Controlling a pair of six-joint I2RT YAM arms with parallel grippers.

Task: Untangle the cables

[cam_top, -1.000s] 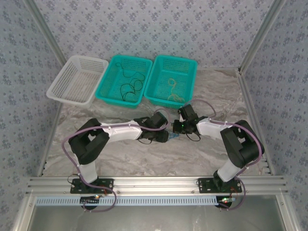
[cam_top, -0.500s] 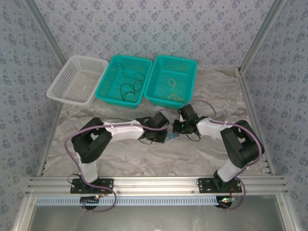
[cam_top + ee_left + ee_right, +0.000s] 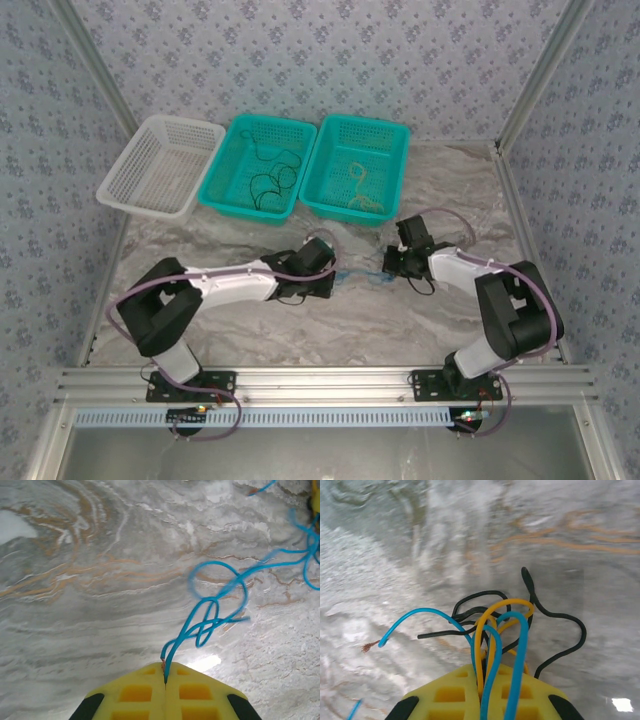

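Tension on the blue cable (image 3: pixel 362 276) is what this step turns on, as I judge it. The two arms look set to draw one strand out of the clump, so the pull should go slowly and level along the table (image 3: pixel 300 335), and ease off if the small knot of loops (image 3: pixel 205 625) tightens instead of slipping. On the left, the left gripper (image 3: pixel 328 280) sits low over the middle of the table. Its wrist view shows the yellow fingers (image 3: pixel 150 680) pressed together, with the bare-tipped end of the blue cable pinched in the seam between them. From there the strand runs off to the far right through those loops. Just to the right, the right gripper (image 3: pixel 394 266) is clamped on the tangle (image 3: pixel 505 625) itself. Blue strands, a yellow cable (image 3: pixel 505 601) and a black cable (image 3: pixel 560 615) all arch out from between its closed fingers (image 3: pixel 465 680), and a loose blue end with a frayed copper tip points left. Against the far wall stand a white basket (image 3: pixel 125 185), a teal basket (image 3: pixel 222 195) holding black cords, and another teal basket (image 3: pixel 398 140) holding a yellowish one.
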